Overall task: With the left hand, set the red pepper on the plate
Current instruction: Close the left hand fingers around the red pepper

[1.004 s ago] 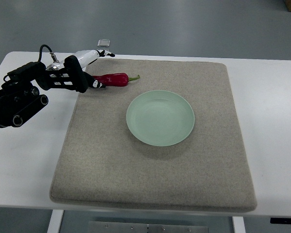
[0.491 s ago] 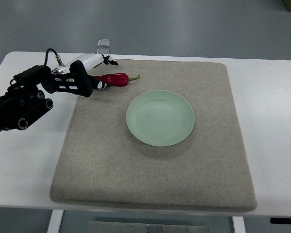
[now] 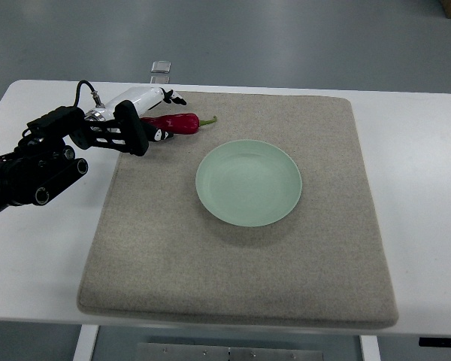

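A red pepper (image 3: 182,122) with a green stem lies on the beige mat (image 3: 240,248) near its far left corner. A pale green plate (image 3: 248,182) sits in the middle of the mat, to the right of and nearer than the pepper. My left hand (image 3: 164,114) comes in from the left edge and hovers over the pepper's left end. Its fingers are spread, with dark fingertips (image 3: 162,134) on both sides of the pepper, not closed on it.
The mat lies on a white table (image 3: 421,173). A small metal bracket (image 3: 161,68) sticks out at the table's far edge, just behind my hand. Grey floor lies beyond.
My left hand has moved to the right along the mat's far left corner, closer over the pepper's left end. The pepper and plate have not moved.
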